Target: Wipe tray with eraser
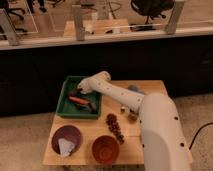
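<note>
The green tray [64, 106] lies at the far left of the wooden table. An orange-red elongated item [80, 101] lies inside it, with a dark end [92, 106] towards the right. My gripper [77, 92] is low inside the tray over its far middle part, just behind the orange-red item. The white arm reaches it from the lower right. A small dark patch shows at the gripper's tip. I cannot tell whether that is the eraser, and no separate eraser shows elsewhere.
A round dark purple plate [66, 137] with a white scrap stands front left. An orange-brown bowl [106, 148] is beside it. A dark grape cluster [115, 126] lies mid-table. Small items [131, 117] lie near the arm. A dark wall stands behind the table.
</note>
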Action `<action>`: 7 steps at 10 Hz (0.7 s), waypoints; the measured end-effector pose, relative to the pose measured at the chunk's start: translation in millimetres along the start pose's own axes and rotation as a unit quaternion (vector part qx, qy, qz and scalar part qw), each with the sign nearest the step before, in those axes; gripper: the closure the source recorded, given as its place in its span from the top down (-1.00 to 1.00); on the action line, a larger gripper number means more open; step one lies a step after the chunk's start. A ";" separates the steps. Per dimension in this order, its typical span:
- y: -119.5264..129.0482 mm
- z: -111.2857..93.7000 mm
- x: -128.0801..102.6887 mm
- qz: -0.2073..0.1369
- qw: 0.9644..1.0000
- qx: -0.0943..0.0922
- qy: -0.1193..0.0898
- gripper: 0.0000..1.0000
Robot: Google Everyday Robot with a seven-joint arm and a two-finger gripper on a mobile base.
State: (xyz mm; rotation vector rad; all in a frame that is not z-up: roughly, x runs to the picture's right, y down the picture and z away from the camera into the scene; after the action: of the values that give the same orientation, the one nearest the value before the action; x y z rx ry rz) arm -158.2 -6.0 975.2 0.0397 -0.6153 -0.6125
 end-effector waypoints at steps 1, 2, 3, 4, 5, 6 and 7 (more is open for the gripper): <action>5.5 -6.6 1.7 0.001 1.000 -0.003 0.001 -0.70; 13.5 -15.8 8.2 0.004 1.000 -0.006 0.006 -0.70; 20.9 -24.1 15.4 0.008 1.000 -0.009 0.012 -0.70; 29.3 -33.0 23.9 0.011 1.000 -0.014 0.021 -0.70; 34.3 -37.5 27.8 0.013 0.999 -0.021 0.030 -0.70; 37.2 -37.9 29.2 0.016 0.999 -0.025 0.034 -0.70; 40.8 -38.6 33.3 0.021 0.999 -0.028 0.039 -0.70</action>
State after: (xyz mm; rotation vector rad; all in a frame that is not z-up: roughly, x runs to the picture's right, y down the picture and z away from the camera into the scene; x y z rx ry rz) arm -93.9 3.8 969.8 -0.0023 -0.5212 -0.5850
